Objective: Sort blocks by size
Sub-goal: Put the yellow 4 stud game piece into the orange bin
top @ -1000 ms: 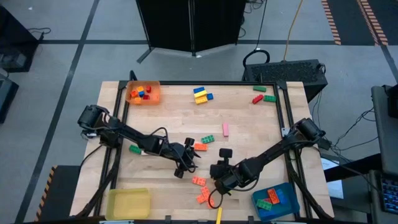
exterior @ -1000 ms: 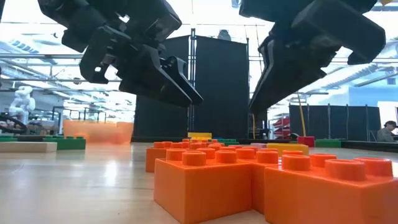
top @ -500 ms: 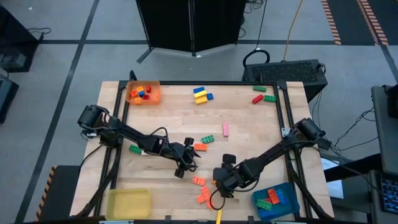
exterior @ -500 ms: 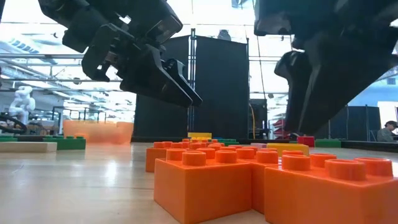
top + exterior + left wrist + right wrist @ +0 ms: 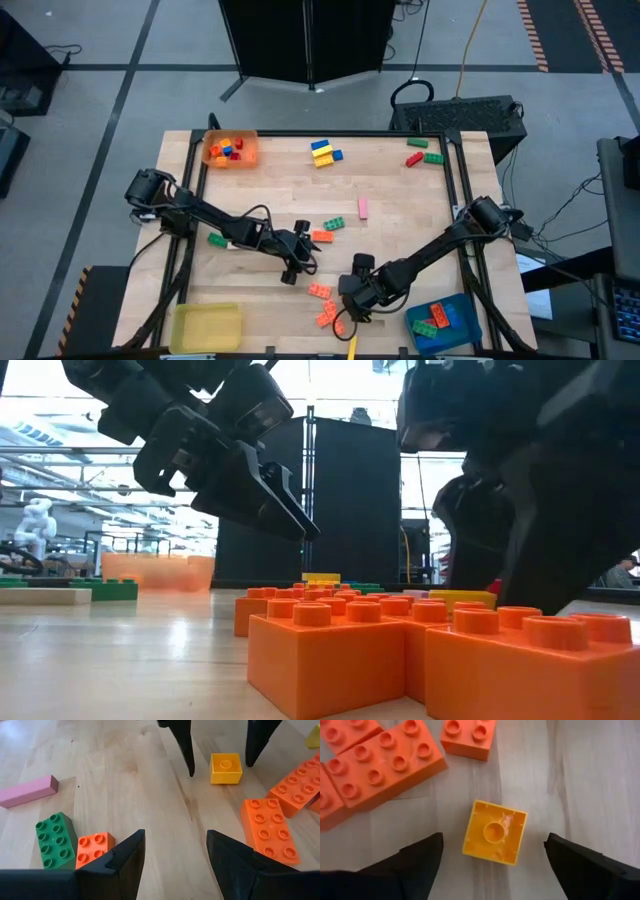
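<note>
Wooden tabletop (image 5: 400, 200), blocks scattered. Right gripper (image 5: 492, 862) hangs w/ jaws spread wide straddling a small yellow one-stud plastic brick (image 5: 494, 832) beside the orange bricks (image 5: 385, 762), not gripped yet. Next imo: drop and pinch it (then off to a tray). Left gripper (image 5: 175, 855) hovers nearby, part-open, empty.

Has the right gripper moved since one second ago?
Yes. In the high view the right gripper has shifted toward the table's near edge, closer to the orange blocks.

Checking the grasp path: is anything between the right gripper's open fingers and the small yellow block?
No. In the right wrist view, only bare wood separates the fingers from the yellow block.
</note>
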Robot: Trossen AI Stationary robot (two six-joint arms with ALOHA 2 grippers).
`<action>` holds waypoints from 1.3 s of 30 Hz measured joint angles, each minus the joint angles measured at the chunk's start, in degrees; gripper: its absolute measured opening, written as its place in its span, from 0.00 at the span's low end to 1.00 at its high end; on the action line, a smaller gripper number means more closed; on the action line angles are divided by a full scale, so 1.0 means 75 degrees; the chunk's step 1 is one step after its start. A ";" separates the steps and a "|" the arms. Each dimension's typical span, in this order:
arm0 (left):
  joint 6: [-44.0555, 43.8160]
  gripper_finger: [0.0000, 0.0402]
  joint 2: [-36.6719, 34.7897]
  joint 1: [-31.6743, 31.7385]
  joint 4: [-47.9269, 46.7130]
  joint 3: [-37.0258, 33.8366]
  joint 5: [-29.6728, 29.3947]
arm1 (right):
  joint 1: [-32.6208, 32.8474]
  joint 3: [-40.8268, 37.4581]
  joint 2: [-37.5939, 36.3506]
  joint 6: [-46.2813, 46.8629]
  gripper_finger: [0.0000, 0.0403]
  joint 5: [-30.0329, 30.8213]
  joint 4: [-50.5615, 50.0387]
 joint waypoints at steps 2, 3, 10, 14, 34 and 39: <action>0.0000 0.53 0.0000 0.0000 0.0000 0.0000 -0.0002 | -0.0017 0.0000 0.0000 -0.0029 0.80 0.0027 0.0004; 0.0000 0.53 0.0000 0.0000 0.0000 0.0000 0.0000 | -0.0030 0.0000 0.0000 -0.0035 0.77 0.0042 0.0005; -0.0161 0.53 0.0000 -0.0034 0.0010 0.0000 0.0032 | -0.0219 0.0000 0.0000 -0.0329 0.47 0.0054 -0.0168; -0.0190 0.53 0.0000 -0.0154 0.0094 0.0000 0.0038 | -0.0347 0.0003 -0.0006 -0.0585 0.29 0.0064 -0.0163; 0.4039 0.53 0.0000 -0.0635 0.0703 0.0000 -0.0979 | -0.1088 0.0000 -0.0737 -0.2078 0.32 -0.0025 0.1309; 0.4976 0.53 0.0000 -0.0663 0.0728 0.0000 -0.0944 | -0.1387 0.0000 -0.0746 -0.2151 0.32 -0.0588 0.1484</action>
